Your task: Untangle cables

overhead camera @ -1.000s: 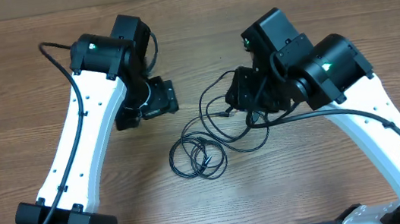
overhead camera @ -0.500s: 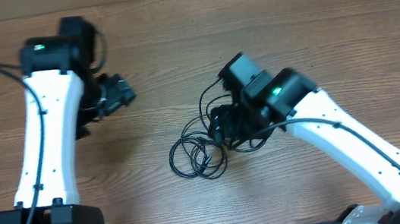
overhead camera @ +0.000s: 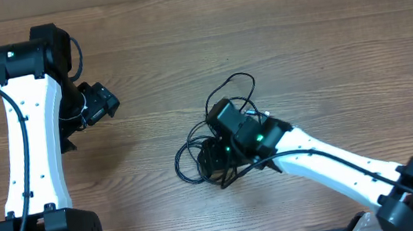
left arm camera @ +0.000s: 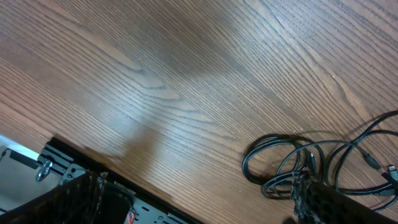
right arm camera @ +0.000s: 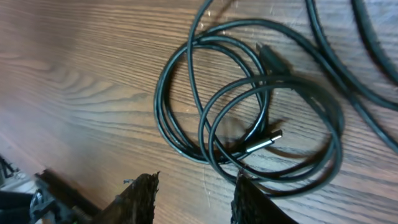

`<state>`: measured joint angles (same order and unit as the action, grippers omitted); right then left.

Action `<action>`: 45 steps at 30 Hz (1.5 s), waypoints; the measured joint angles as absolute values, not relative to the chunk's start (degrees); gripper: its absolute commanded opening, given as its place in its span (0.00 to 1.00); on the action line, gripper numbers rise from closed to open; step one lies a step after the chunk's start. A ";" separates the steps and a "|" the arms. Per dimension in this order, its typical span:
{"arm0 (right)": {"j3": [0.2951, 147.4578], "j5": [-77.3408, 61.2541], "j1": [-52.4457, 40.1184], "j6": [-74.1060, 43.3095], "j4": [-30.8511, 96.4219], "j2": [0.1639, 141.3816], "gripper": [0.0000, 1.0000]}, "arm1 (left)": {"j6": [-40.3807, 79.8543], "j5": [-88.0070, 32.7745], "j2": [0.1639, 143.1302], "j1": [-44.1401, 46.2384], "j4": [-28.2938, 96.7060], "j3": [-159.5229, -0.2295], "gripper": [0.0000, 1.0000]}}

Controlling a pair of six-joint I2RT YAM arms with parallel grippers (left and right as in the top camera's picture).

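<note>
The thin black cables (overhead camera: 179, 166) lie in a loose coil at the table's middle, with more loops trailing up to the right (overhead camera: 228, 81). My right gripper (overhead camera: 214, 160) is open and hangs low over the coil. In the right wrist view its gripper (right arm camera: 196, 202) stands at the coil's (right arm camera: 160, 118) near edge, its right finger above a loop, a silver-tipped plug (right arm camera: 264, 142) just ahead. My left gripper (overhead camera: 99, 105) is open and empty at the far left, away from the cables. Its wrist view shows the coil (left arm camera: 270, 138) at the lower right.
A black and metal base rail (left arm camera: 74, 163) runs along the table's front edge. A thick black robot cable (overhead camera: 22, 146) runs down my left arm. Bare wood surrounds the coil on the left and far sides.
My left arm has swung left, away from the cables. My right gripper has moved left and toward the front, from the upper loops down over the small coil.
</note>
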<state>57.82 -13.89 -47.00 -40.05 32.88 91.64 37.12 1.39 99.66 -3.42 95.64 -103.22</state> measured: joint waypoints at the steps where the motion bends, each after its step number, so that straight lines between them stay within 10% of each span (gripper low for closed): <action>1: 57.71 -13.47 -47.29 -40.64 32.16 92.16 0.39 | 37.12 1.37 99.66 -3.42 95.61 -103.22 1.00; 26: 57.49 -11.11 -48.03 -49.34 24.21 102.30 0.18 | 35.81 1.37 99.66 -3.40 94.61 -103.22 1.00; 45: 57.49 -15.33 -48.03 -49.08 24.82 102.61 0.27 | 35.81 1.34 99.66 -3.40 94.54 -103.22 1.00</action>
